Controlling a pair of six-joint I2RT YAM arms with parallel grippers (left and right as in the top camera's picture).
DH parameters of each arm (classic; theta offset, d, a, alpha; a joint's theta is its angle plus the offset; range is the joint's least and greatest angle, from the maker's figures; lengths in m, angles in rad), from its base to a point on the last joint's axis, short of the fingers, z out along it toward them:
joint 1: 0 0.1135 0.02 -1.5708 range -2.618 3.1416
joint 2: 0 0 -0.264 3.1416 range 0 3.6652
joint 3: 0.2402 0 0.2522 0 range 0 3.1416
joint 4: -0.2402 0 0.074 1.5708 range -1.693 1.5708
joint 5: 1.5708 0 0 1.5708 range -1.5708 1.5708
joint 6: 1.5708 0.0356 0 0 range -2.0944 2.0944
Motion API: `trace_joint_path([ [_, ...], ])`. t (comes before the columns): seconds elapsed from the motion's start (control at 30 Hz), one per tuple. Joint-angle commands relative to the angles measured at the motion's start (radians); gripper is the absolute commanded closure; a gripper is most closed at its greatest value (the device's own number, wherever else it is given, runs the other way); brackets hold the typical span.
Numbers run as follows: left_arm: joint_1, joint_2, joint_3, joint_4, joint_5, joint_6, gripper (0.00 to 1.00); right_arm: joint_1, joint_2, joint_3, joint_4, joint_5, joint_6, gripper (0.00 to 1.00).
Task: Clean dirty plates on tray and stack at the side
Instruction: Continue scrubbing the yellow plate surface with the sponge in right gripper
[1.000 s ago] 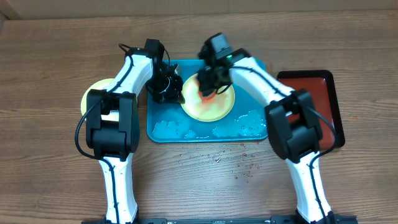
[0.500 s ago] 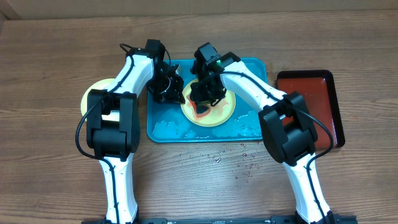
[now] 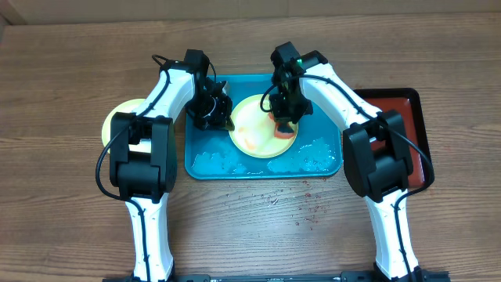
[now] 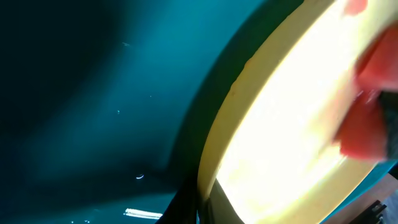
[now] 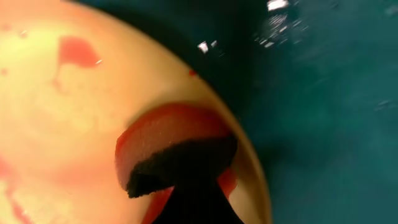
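A pale yellow-green plate [image 3: 254, 129] with red sauce smears lies on the turquoise tray [image 3: 205, 168]. My left gripper [image 3: 225, 121] is shut on the plate's left rim; in the left wrist view the jaws [image 4: 202, 208] pinch the rim [image 4: 230, 124]. My right gripper [image 3: 286, 117] is shut on a red sponge [image 3: 284, 131] and presses it on the plate's right edge. In the right wrist view the sponge [image 5: 174, 146] sits on the smeared plate [image 5: 62, 112]. A second yellow-green plate [image 3: 117, 121] lies on the table at the left. The light blue plate is out of view.
A smaller dark red tray [image 3: 407, 117] stands to the right of the turquoise one. Wet foam [image 3: 313, 153] lies along the tray's front part. Small red specks [image 3: 307, 207] dot the table in front of the tray.
My right gripper has swept the sponge from the plate's left-centre across to its right edge. The left gripper has kept hold of the rim without moving.
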Motion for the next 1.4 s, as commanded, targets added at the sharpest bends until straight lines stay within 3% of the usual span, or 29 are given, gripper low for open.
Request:
trace_joint_path([
  [0.0,0.013,0.027,-0.013,0.001,-0.035,0.02,0.96,-0.016,0.02,0.0,0.045,0.205,-0.048,0.96],
  [0.2,0.013,0.027,-0.013,0.001,-0.036,0.02,0.96,-0.006,0.02,0.0,0.182,0.166,-0.059,0.96],
  [0.57,0.013,0.027,-0.013,0.002,-0.036,0.02,0.96,0.002,0.02,0.0,0.309,-0.256,-0.049,0.96],
  [0.97,0.013,0.027,-0.013,0.006,-0.034,0.019,0.96,0.014,0.02,0.0,0.192,-0.419,0.021,0.96],
  [1.37,0.013,0.027,-0.013,0.011,-0.034,0.019,0.96,0.087,0.02,0.0,0.041,-0.337,0.021,0.96],
])
